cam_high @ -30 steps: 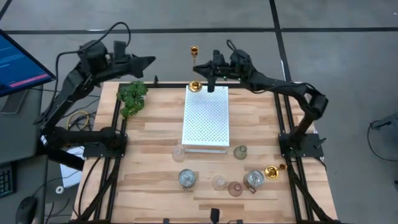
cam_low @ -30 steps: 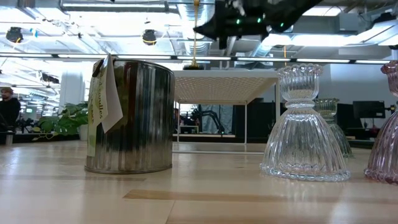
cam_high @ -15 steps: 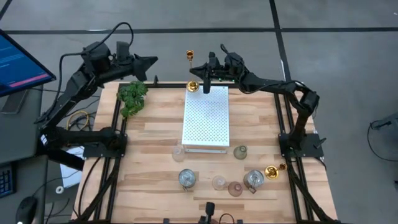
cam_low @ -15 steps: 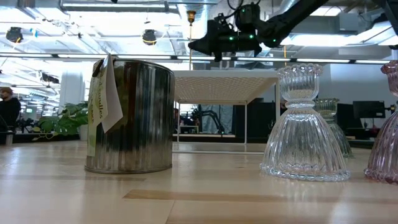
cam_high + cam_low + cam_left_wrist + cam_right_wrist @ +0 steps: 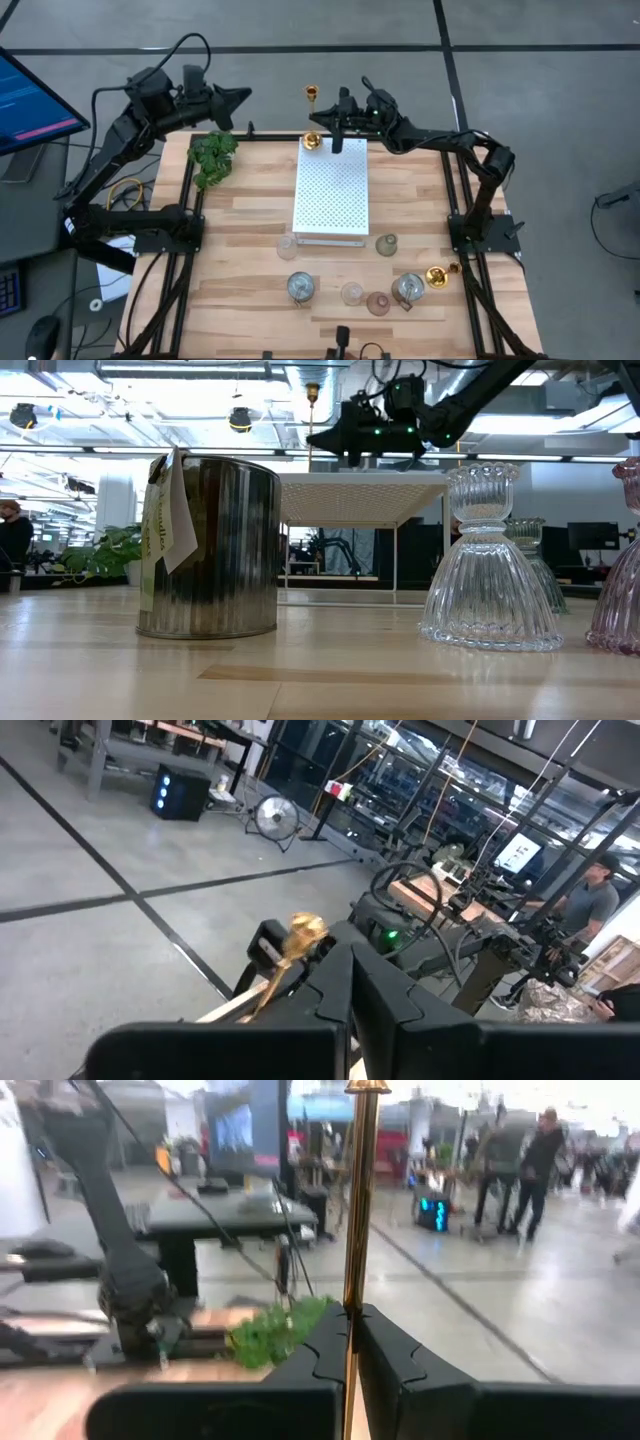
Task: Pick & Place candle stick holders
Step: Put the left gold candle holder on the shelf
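Far left: my left gripper (image 5: 238, 97) raised beyond the table's back-left corner, above the leafy plant (image 5: 213, 154), fingers pressed together on nothing; centre: the white dotted board (image 5: 332, 190), with one gold candle stick holder (image 5: 312, 115) upright, its round base at the board's back-left corner; just right of it: my right gripper (image 5: 318, 117), fingers clamped on the slim gold stem, which in the right wrist view (image 5: 357, 1210) rises straight between them; front of the table, left to right: a silvery cup (image 5: 299, 288), a clear glass candle stick holder, a pinkish glass candle stick holder, another silvery cup (image 5: 407, 289), and the second gold holder (image 5: 438, 275) near the right edge; a greenish glass candle stick holder sits beside the board's front-right corner.
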`<state>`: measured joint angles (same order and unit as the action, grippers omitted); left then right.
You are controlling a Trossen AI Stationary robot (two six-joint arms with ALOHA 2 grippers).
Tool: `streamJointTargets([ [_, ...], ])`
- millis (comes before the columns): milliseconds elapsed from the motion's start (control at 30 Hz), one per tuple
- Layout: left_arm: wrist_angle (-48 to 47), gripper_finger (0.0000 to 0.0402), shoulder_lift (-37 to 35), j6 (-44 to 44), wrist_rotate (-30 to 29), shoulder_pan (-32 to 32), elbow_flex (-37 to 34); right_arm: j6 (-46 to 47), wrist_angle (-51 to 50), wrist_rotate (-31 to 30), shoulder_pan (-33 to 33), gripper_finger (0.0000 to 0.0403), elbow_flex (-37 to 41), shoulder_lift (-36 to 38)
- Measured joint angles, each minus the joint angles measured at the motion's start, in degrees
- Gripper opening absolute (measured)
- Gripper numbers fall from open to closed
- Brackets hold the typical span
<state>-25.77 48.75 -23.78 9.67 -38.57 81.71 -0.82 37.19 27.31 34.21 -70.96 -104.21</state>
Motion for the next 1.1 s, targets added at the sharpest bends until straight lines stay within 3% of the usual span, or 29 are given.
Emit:
streamJointTargets([
  [900,3.7,0.0005,0.0,0.8,0.0,0.0,0.0,-3.6,-3.4,1.8,-0.1,0.0000,0.2,-0.1],
  [1100,4.7,0.0005,0.0,0.7,0.0,0.0,0.0,1.4,7.2,2.9,0.9,0.0000,5.0,-0.1],
])
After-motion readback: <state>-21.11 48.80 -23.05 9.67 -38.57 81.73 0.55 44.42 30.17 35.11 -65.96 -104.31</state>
